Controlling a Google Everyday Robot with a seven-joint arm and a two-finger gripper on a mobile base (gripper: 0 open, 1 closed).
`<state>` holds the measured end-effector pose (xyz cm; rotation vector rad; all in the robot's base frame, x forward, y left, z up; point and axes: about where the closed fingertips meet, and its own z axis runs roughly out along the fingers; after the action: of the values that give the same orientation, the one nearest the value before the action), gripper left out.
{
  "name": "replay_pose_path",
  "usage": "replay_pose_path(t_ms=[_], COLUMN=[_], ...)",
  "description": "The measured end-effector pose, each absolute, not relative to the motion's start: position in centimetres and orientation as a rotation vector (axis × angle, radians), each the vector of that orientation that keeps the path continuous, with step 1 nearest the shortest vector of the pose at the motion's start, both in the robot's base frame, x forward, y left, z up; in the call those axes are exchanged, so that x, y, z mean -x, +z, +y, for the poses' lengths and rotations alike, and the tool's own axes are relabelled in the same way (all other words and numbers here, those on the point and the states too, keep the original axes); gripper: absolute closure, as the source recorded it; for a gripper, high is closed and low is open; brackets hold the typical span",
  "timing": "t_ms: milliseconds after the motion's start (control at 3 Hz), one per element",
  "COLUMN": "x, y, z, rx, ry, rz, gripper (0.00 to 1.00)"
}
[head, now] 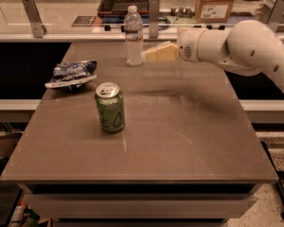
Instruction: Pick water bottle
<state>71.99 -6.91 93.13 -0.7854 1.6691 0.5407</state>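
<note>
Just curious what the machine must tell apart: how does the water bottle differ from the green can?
The water bottle is clear with a white cap; the can is green with a silver top. The bottle is taller and slimmer than the can. The bottle stands far back, the tool just beside it; the can sits nearer the front, away from the tool. Both stand upright on the table.
</note>
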Motion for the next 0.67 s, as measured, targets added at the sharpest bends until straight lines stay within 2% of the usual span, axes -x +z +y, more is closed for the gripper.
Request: replay_pose_path(t_ms=[667], x=[-75.6], y=[94.4], z=[-3.8], rx=[0.791], ry=[0.591], rz=[1.562], gripper=[0.00])
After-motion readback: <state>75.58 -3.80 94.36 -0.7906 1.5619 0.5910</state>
